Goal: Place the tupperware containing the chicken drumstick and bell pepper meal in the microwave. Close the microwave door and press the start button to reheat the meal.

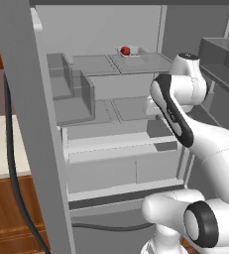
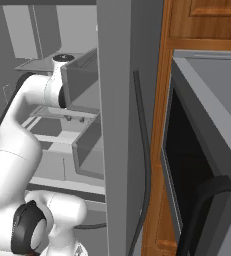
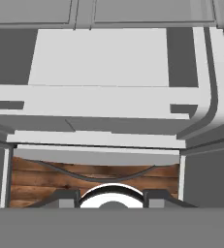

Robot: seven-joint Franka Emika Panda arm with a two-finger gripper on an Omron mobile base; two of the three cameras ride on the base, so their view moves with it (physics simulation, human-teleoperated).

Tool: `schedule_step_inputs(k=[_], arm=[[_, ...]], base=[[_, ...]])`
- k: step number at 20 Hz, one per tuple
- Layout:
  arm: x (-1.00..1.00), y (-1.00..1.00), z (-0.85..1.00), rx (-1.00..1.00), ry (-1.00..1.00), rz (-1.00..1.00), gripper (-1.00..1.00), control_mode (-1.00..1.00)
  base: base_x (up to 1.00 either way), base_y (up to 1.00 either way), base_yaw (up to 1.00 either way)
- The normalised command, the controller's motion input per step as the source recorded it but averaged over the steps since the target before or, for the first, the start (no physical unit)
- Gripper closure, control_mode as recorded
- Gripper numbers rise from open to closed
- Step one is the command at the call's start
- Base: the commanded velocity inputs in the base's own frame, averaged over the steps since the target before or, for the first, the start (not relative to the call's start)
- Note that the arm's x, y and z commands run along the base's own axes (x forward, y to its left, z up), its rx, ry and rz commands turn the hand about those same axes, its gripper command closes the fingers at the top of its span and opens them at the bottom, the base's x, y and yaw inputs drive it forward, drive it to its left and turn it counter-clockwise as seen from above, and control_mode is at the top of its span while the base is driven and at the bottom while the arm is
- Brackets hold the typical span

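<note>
tupperware [image 1: 129, 51]: on the fridge's top shelf, up and beyond your arm
gripper [image 3: 111, 199]: nothing held; jaw gap, can't tell

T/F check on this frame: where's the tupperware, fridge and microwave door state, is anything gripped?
1. The tupperware sits on an upper fridge shelf. True.
2. The fridge door is shut. False: it stands open, shelves exposed.
3. The bell pepper shows red inside the tupperware. True.
4. The gripper holds the tupperware. False: nothing sits between its fingertips; the tupperware is on the shelf.
5. The microwave door is shut. False: it is swung open.
</note>
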Motion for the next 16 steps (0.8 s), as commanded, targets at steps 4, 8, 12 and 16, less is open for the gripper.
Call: schedule_step_inputs(k=[4,8,12,16], arm=[[-0.06,-0.03,0.00,0.00,0.00,0.07,-1.00,-1.00],[-0.10,0.02,0.04,0.00,-0.14,0.03,-1.00,-1.00],[-0.06,0.15,0.18,0.00,-0.29,-0.01,-1.00,-1.00],[0.00,0.23,0.30,0.01,-0.31,-0.12,-1.00,-1.00]], base=[[0.00,0.00,0.00],[0.00,0.00,0.00],[0.00,0.00,0.00],[0.00,0.00,0.00]])
